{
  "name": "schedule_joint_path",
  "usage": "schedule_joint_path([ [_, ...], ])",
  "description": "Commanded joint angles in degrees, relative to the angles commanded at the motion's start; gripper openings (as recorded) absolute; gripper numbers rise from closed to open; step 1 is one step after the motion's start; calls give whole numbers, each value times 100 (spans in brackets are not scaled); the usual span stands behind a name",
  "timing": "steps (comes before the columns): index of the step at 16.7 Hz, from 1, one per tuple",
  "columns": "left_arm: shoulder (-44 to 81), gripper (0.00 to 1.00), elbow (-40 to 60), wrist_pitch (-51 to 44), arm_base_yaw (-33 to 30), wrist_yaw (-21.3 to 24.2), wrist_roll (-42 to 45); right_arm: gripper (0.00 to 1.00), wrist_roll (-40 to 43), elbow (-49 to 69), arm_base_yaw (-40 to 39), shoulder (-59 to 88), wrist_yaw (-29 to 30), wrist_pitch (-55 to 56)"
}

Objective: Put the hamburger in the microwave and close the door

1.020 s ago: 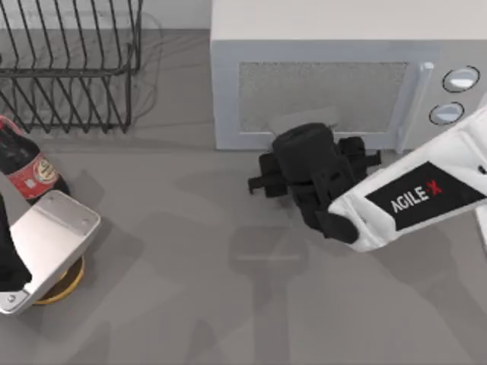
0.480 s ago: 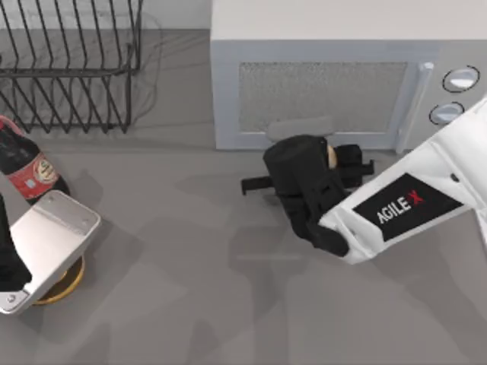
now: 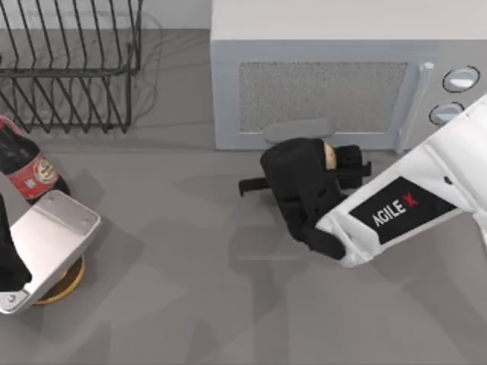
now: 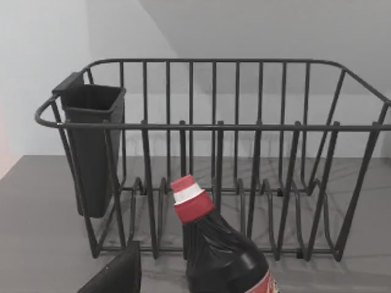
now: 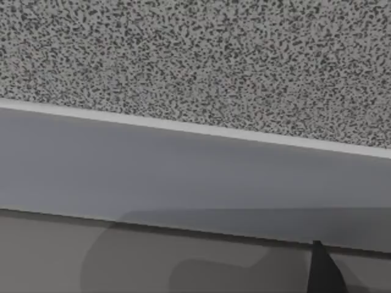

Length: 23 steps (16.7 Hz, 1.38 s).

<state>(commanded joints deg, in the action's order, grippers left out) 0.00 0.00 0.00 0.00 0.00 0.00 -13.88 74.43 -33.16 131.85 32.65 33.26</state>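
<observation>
The right end effector point(image 3: 323, 161) is empty, just before the microwave point(image 3: 319, 30), whose door point(image 3: 319, 95) is shut.

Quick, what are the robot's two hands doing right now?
Left end effector: parked near the cola bottle; can't tell if open or shut.
Right end effector: by the microwave door; can't tell either.

Ahead of us stands a black wire dish rack point(image 4: 244, 183) on the grey table point(image 4: 36, 244), with a dark square plastic cup holder point(image 4: 91, 146) hung at one end. Nearer to us, a dark cola bottle with a red-and-white cap point(image 4: 214, 244) stands before the rack, cap tilted.
</observation>
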Motion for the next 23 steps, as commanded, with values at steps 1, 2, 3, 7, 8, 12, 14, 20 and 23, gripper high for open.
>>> schedule_joint_path([
  [1,0,100,0,0,0,0,0,75,0,0,0,0,0,0],
  [2,0,100,0,0,0,0,0,83,0,0,0,0,0,0],
  [3,0,100,0,0,0,0,0,90,0,0,0,0,0,0],
  [7,0,100,0,0,0,0,0,100,0,0,0,0,0,0],
  [8,0,100,0,0,0,0,0,100,0,0,0,0,0,0],
  [12,0,100,0,0,0,0,0,100,0,0,0,0,0,0],
  [14,0,92,0,0,0,0,0,100,0,0,0,0,0,0],
  [20,0,47,0,0,0,0,0,100,0,0,0,0,0,0],
  [23,0,25,0,0,0,0,0,100,0,0,0,0,0,0],
])
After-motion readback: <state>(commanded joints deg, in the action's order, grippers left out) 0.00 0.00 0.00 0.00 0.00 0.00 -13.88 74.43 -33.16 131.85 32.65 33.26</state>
